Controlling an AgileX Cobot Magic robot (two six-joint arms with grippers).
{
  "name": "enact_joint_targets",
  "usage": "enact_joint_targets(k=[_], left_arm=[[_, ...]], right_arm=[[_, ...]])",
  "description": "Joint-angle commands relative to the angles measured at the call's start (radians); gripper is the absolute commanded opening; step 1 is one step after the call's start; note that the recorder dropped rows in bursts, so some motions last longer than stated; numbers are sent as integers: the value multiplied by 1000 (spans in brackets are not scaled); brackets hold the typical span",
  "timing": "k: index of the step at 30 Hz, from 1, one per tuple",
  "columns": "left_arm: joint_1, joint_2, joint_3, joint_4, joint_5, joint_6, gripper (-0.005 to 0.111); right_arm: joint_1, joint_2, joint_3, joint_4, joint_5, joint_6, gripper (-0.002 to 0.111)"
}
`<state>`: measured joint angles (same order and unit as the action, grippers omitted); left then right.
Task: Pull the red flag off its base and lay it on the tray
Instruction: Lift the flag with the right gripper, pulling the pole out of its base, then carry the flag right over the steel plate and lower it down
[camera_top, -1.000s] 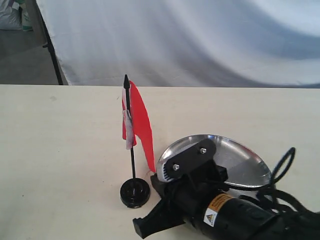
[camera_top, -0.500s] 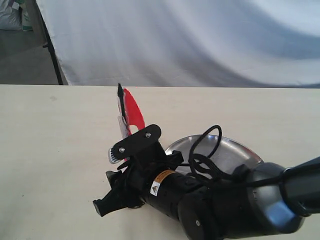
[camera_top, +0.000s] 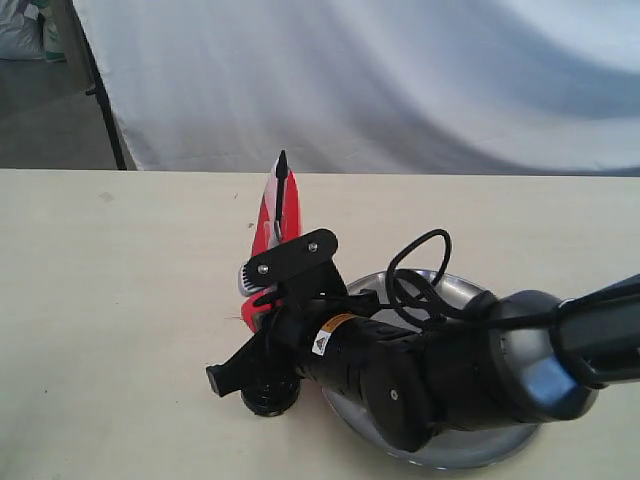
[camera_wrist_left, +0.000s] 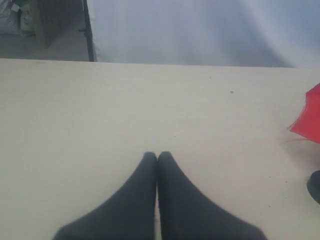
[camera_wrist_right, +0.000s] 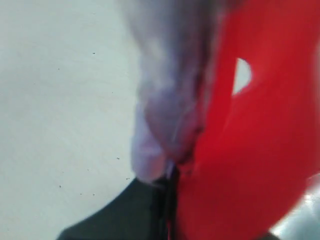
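Red flag (camera_top: 264, 232) stands pinched in right claw (camera_top: 222, 378), just above base (camera_top: 268, 401).

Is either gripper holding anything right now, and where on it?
Right gripper looks shut on the flag, low on the pole at the hem's bottom end. Left gripper is shut on nothing.
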<state>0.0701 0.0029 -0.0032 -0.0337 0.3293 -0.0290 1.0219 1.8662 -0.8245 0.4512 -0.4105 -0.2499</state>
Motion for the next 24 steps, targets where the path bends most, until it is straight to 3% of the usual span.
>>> enact_joint_targets(k=[1, 6, 11, 15, 24], left_arm=[[1, -3, 3, 2, -3, -1, 0], [1, -3, 3, 2, -3, -1, 0], [1, -3, 3, 2, -3, -1, 0], [1, -3, 3, 2, -3, -1, 0], [1, -3, 3, 2, -3, -1, 0]], right_arm=[[-8, 0, 0, -9, 24, -9, 0], [3, -135, -51, -61, 32, -9, 0], [-2, -330, -65, -60, 148, -65, 0], [-115, -347, -65, -57, 400, -65, 0], [-358, -197, -65, -23, 687, -34, 0]])
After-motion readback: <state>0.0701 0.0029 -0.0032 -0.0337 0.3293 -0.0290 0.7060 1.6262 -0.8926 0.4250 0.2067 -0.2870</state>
